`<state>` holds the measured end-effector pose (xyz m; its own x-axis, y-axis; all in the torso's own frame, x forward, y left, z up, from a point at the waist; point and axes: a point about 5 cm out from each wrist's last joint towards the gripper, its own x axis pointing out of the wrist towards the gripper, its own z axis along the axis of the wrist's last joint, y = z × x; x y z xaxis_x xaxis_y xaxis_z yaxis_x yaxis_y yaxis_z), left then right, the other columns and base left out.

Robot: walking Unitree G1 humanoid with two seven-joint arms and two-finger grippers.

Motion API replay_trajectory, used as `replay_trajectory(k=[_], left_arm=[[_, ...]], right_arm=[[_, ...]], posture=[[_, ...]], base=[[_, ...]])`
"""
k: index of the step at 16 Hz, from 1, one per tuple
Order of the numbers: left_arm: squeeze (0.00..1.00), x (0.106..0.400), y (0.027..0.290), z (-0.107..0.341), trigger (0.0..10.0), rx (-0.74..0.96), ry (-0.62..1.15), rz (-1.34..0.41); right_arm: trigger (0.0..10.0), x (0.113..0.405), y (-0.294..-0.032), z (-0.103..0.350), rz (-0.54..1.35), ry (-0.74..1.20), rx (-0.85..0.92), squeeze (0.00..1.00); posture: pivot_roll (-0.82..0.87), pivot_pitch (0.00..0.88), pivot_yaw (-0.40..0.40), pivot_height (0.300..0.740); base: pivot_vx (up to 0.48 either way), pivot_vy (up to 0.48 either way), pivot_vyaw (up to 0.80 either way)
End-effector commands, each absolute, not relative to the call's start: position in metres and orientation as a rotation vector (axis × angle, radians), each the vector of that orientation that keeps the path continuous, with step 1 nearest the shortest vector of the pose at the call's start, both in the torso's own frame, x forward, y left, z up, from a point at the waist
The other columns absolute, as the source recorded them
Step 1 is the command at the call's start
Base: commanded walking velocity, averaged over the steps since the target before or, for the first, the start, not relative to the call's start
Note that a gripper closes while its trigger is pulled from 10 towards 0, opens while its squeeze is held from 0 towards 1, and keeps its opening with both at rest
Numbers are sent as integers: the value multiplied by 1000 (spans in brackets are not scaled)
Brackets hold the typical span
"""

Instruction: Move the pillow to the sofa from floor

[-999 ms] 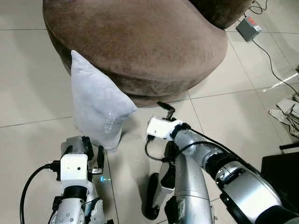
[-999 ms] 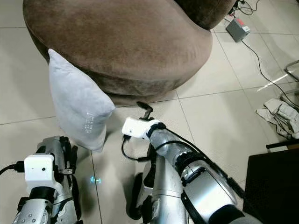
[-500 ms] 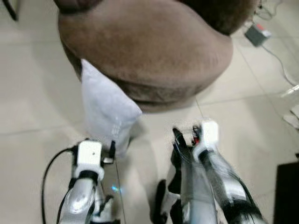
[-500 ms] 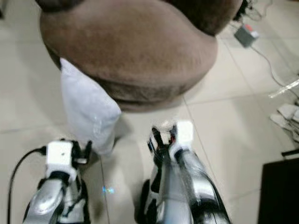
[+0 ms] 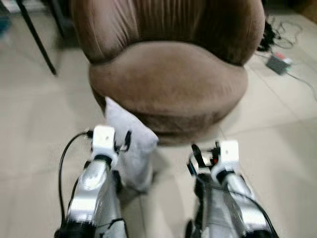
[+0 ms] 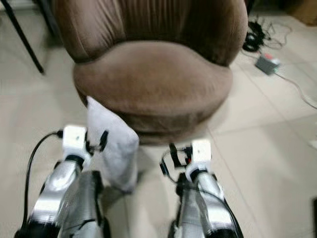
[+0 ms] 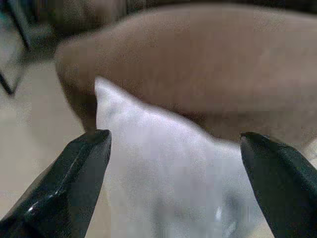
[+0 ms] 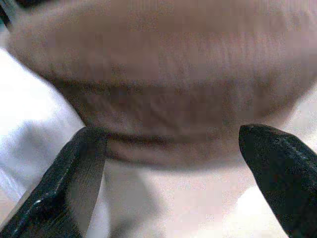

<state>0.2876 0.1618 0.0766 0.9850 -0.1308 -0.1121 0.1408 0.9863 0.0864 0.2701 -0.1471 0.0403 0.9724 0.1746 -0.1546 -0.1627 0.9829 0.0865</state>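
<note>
A pale grey pillow [image 5: 132, 148] stands on its edge on the tile floor, leaning against the front of a round brown sofa [image 5: 168, 79]. My left gripper [image 5: 124, 143] is raised right at the pillow's near side. In the left wrist view its fingers [image 7: 74, 188] are spread wide and open, with the pillow [image 7: 163, 178] just beyond them. My right gripper [image 5: 204, 153] hovers to the right of the pillow, pointing at the sofa's base. It is open too, and its wrist view shows the sofa's front [image 8: 173, 89] and the pillow's edge [image 8: 29, 124].
A thin black leg [image 5: 35, 39] slants down to the floor at the far left. A grey power adapter [image 5: 278, 63] and black cables [image 5: 270, 34] lie on the tiles right of the sofa. Bare tile floor [image 5: 34, 124] spreads on both sides.
The camera has tilted up, so the sofa's backrest now shows. Both arms have lifted forward. The right gripper has swung round to face the sofa. The pillow still leans there.
</note>
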Motion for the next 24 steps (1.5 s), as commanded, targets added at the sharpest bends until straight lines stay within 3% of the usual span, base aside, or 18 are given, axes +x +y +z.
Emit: replay_trajectory(k=[1, 9, 24], left_arm=[[0, 288, 165, 77, 10000, 109, 106, -160], [0, 284, 159, 64, 10000, 129, 127, -150], [0, 278, 144, 54, 10000, 148, 151, -199]], right_arm=[[10000, 267, -154, 33, 114, 186, 75, 0], [10000, 270, -138, 35, 143, 158, 1, 0], [10000, 264, -133, 28, 155, 177, -19, 0]], posture=[[96, 0, 27, 492], [86, 17, -28, 497], [78, 25, -36, 642]], base=[[0, 0, 0], [0, 0, 0], [0, 0, 0]])
